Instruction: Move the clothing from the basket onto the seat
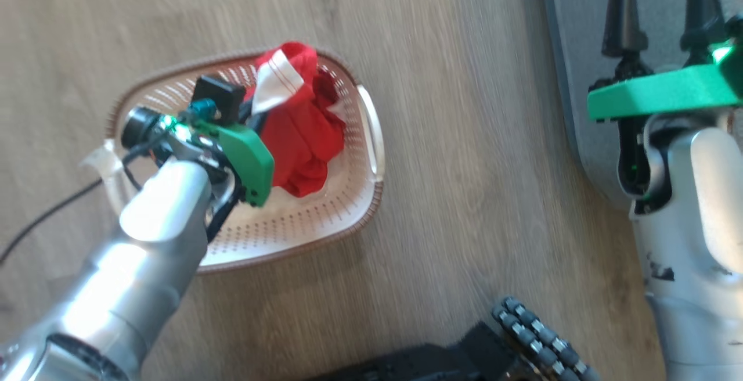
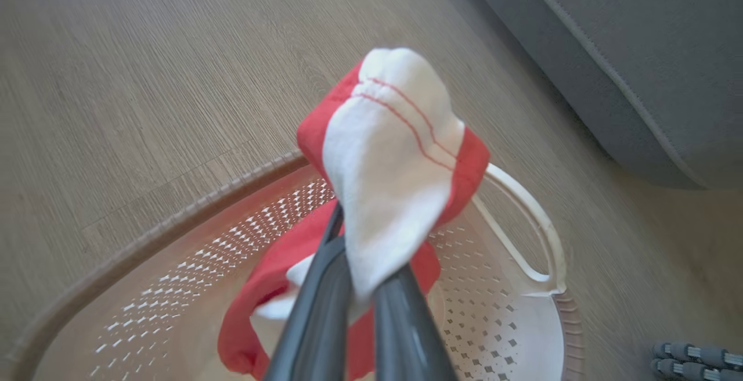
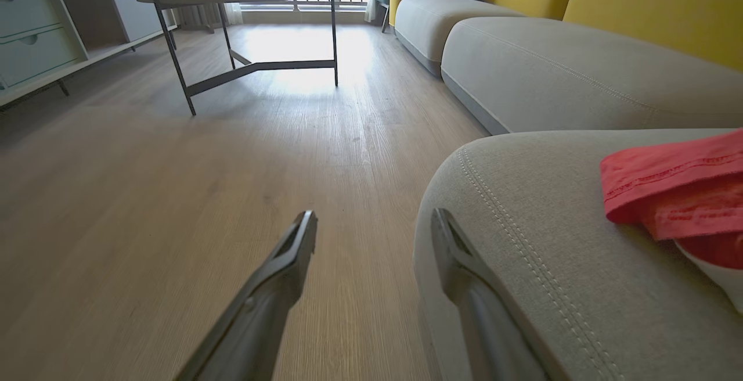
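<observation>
Now the left end effector (image 2: 361,253) pinches a red-and-white garment (image 2: 395,148) above the laundry basket (image 2: 174,218) at 9 o'clock. At 3 o'clock, the right end effector (image 3: 374,224) gapes wide and empty by the seat cushion (image 3: 522,224), with another red garment (image 3: 673,189) lying on it.

The head view looks steeply down from well above the wood-grain floor (image 1: 464,137), with the oval cream-white perforated plastic basket (image 1: 290,227) at left. The left wrist view hangs close over that basket, facing right toward the grey fabric-upholstered seat cushion (image 2: 638,32); both views share these. The right wrist view sits low by the cushion's corner, facing level across the room.
</observation>
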You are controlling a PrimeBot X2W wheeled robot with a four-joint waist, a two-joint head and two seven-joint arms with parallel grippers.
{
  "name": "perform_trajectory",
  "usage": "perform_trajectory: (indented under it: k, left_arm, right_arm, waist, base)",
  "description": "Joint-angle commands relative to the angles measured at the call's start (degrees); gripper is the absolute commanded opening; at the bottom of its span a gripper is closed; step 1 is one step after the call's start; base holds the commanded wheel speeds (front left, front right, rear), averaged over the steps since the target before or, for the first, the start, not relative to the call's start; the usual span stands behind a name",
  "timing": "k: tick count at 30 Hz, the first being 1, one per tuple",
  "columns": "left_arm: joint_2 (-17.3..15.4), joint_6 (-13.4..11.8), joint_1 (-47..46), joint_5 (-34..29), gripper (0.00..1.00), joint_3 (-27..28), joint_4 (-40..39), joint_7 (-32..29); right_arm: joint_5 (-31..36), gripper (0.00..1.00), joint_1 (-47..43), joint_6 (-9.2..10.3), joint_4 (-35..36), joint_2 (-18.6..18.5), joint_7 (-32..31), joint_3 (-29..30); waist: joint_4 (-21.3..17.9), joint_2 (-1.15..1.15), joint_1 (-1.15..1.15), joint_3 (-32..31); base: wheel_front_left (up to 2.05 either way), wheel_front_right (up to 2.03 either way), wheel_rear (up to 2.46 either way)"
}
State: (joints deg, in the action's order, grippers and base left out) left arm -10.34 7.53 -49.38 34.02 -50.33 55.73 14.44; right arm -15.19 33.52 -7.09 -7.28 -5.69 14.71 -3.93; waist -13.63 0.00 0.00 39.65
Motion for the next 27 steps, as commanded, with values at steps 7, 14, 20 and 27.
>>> perform_trajectory:
  k: [7, 14, 20, 27]
  left_arm:
    - [0.49, -0.04, 6.02, -2.94, 0.00, 6.79, -6.15, 0.55]
    - [0.99, -0.04, 10.41, -5.24, 0.00, 10.47, -10.87, 0.55]
    - [1.38, -0.04, 12.63, -6.59, 0.00, 13.52, -14.76, 0.55]
    - [1.20, -0.04, 14.26, -7.70, 0.00, 15.46, -18.35, 0.55]
  right_arm:
    - [-0.15, 1.00, -4.04, -0.40, -1.37, -1.83, 0.29, -2.22]
    - [-1.17, 1.00, -6.88, -0.40, -4.54, -2.21, 0.29, -3.27]
    - [-2.12, 1.00, -9.74, -0.40, -7.43, -2.12, 0.29, -4.06]
    - [-2.70, 1.00, -12.49, -0.40, -10.13, -1.54, 0.29, -5.12]
  waist:
    - [4.96, 0.00, 0.00, -10.73]
    - [7.49, 0.00, 0.00, -17.20]
    - [9.50, 0.00, 0.00, -21.63]
    - [10.73, 0.00, 0.00, -25.67]
  base:
    - [0.00, 0.00, 0.00]
    - [0.00, 0.00, 0.00]
    - [0.00, 0.00, 0.00]
    - [0.00, 0.00, 0.00]
